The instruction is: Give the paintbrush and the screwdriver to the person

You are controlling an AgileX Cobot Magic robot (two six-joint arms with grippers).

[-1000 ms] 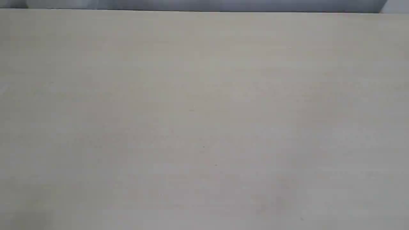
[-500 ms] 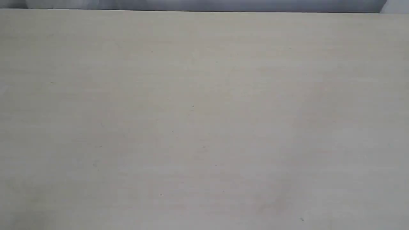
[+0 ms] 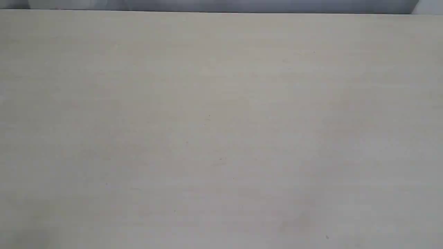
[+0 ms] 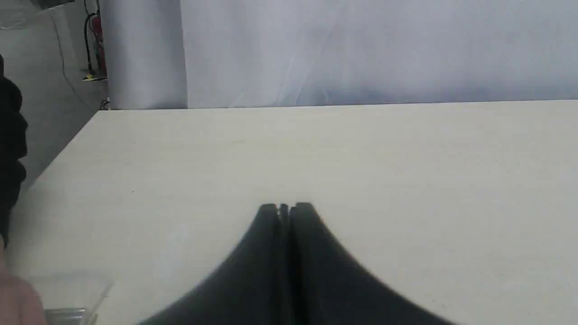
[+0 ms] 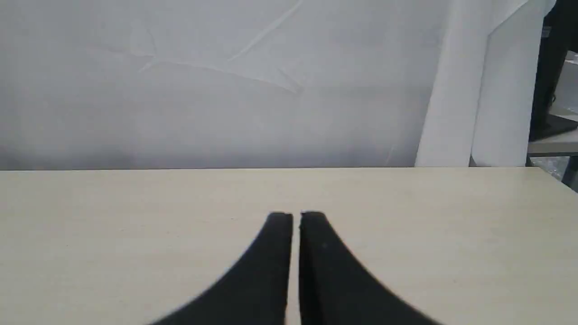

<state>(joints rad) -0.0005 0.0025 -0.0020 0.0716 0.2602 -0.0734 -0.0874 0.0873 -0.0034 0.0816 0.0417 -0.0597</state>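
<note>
In the left wrist view my left gripper (image 4: 285, 206) is shut over the bare table, nothing between its fingers. My right gripper (image 5: 295, 214) is shut too, with only a thin slit between its black fingers and nothing held. At the corner of the left wrist view lies a pale flat shape with a silver band (image 4: 67, 311); it may be a clear plastic box, cut off by the frame. A blurred pinkish patch (image 4: 18, 302) beside it could be the person's skin. The screwdriver is out of view. Neither gripper shows in the exterior view.
The light wooden table (image 3: 221, 131) fills the exterior view; its far edge meets a grey-white backdrop (image 5: 226, 90). The person's dark-sleeved arm is at the table's left side, with floor and a red extinguisher (image 4: 97, 45) beyond.
</note>
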